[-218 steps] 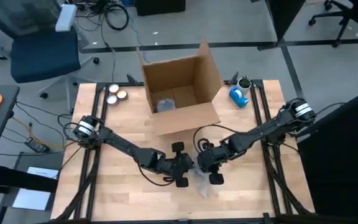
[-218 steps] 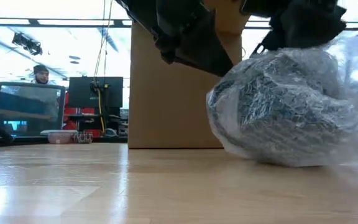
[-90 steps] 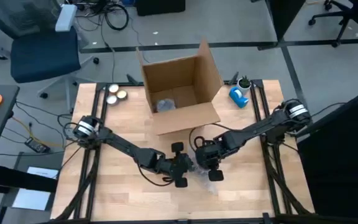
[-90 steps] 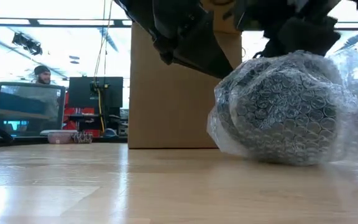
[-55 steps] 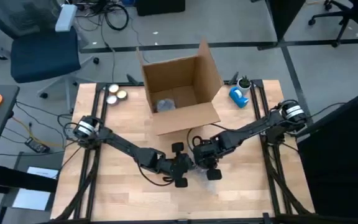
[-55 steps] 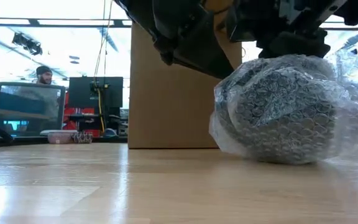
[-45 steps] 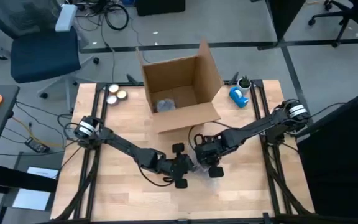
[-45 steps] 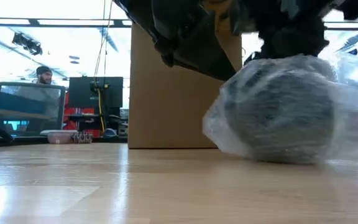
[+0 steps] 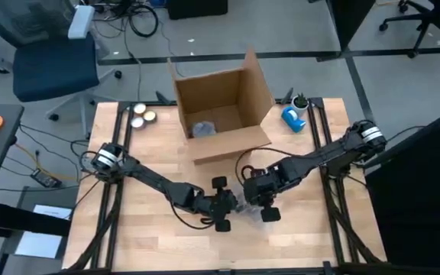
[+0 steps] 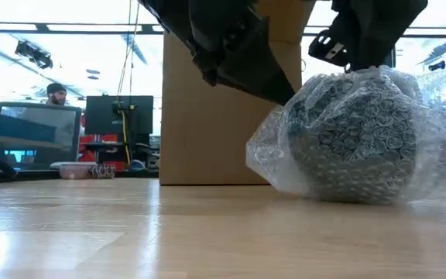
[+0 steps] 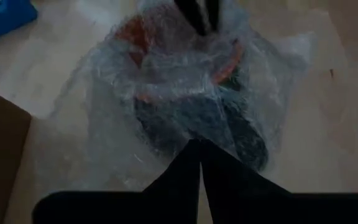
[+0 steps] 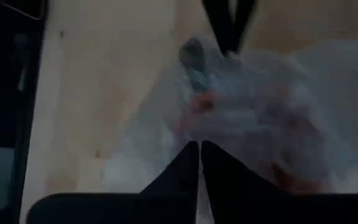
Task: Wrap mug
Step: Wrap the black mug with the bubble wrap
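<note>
Since earlier, right gripper (image 9: pixel 261 200) has shifted sideways. Both it and left gripper (image 9: pixel 230 205) pinch closed on wrap (image 10: pixel 347 139) around mug (image 11: pixel 191 99), near box (image 9: pixel 221 114); open table (image 9: pixel 143 237) beyond.

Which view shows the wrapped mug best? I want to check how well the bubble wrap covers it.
The low view: the mug sits side-on at the right of the frame, bubble wrap around it. The high view mostly hides it under the grippers. The left wrist view shows its orange rim through the wrap; the right wrist view is hazy.
</note>
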`<state>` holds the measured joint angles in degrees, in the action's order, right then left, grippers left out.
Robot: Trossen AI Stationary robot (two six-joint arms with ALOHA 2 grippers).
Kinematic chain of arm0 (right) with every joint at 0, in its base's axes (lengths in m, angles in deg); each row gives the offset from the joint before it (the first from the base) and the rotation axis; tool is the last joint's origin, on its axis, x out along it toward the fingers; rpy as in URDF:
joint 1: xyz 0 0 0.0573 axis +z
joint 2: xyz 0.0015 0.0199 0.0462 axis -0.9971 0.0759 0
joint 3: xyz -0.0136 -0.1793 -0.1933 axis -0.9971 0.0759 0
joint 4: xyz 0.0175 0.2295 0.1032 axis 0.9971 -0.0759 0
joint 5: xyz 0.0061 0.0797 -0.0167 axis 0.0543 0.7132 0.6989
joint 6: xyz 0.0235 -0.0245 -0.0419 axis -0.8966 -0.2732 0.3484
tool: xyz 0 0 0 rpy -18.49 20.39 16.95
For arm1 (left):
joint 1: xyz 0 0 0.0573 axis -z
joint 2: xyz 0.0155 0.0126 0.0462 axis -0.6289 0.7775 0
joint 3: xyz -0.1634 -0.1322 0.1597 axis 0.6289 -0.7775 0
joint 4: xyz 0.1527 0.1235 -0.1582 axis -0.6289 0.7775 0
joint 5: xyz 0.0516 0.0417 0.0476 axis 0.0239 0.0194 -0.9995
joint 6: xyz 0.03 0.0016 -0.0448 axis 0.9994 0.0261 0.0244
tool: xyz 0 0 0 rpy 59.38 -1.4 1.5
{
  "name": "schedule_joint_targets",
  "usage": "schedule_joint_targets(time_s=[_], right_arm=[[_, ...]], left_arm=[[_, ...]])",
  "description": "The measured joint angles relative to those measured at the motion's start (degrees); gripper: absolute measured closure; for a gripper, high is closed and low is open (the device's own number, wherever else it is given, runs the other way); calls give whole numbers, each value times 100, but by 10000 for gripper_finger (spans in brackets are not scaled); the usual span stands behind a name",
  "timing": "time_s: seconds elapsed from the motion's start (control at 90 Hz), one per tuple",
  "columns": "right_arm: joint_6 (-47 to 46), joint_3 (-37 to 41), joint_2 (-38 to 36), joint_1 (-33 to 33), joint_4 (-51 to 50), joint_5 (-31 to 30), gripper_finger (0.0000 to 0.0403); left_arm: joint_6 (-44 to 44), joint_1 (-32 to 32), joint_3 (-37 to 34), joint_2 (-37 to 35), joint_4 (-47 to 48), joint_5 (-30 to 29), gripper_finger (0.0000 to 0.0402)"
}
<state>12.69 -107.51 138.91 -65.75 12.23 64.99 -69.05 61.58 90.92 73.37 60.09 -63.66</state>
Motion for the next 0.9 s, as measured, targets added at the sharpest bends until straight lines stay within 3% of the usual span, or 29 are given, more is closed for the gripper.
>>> schedule_joint_targets(time_s=[0.444,0.9], right_arm=[[-104,1251,-44,-363,1068,133,403],[-173,1362,-20,-452,1477,149,403]], left_arm=[[0,-2,0,0,-20,-13,402],[316,-66,0,500,-670,-53,402]])
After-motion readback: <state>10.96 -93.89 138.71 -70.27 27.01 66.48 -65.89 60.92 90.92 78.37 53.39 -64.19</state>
